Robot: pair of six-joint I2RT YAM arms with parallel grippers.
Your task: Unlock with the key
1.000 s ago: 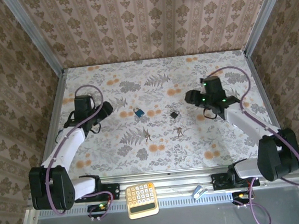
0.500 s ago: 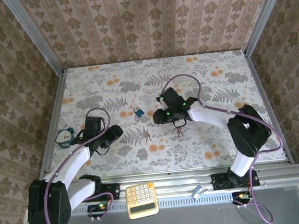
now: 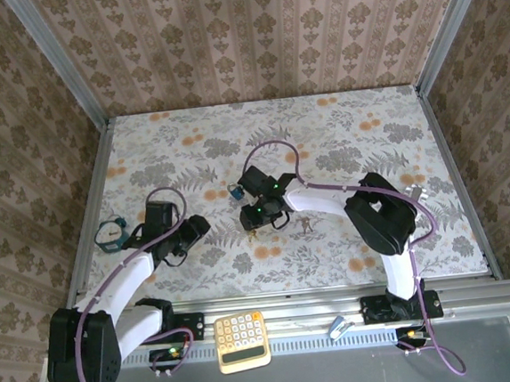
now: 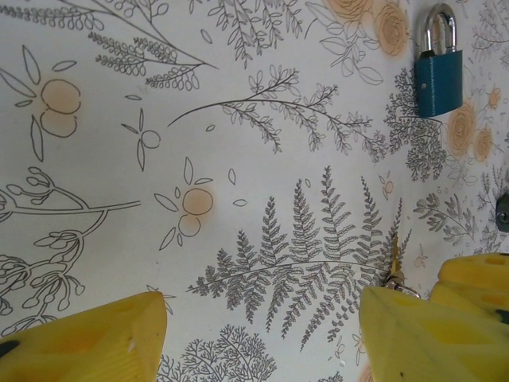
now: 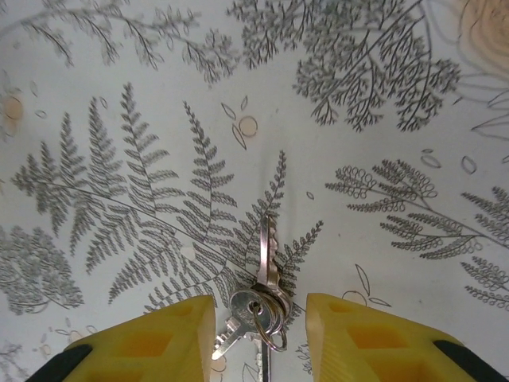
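Observation:
The black-headed key is partly in view at the right edge of my left wrist picture, under my right arm. A small blue padlock (image 3: 235, 191) (image 4: 437, 76) with a metal shackle lies flat on the floral table. Just in front of it my right gripper (image 3: 256, 221) (image 5: 261, 338) hangs low and open. Its yellow fingers (image 5: 151, 346) flank a bunch of silver keys on a ring (image 5: 261, 302) (image 3: 252, 234) that lies on the table, with a gap at each side. My left gripper (image 3: 197, 225) (image 4: 262, 338) stands open left of the bunch, nothing between its fingers.
A second small bunch of keys (image 3: 306, 226) lies right of my right gripper. A teal object (image 3: 109, 232) sits by the left rail. A yellow calculator (image 3: 242, 340) and a small blue-white item (image 3: 340, 327) rest on the near ledge.
My right arm has swung from the right side across the middle to the silver bunch, its jaws narrowing. My left arm drew nearer and rightward, uncovering the teal object.

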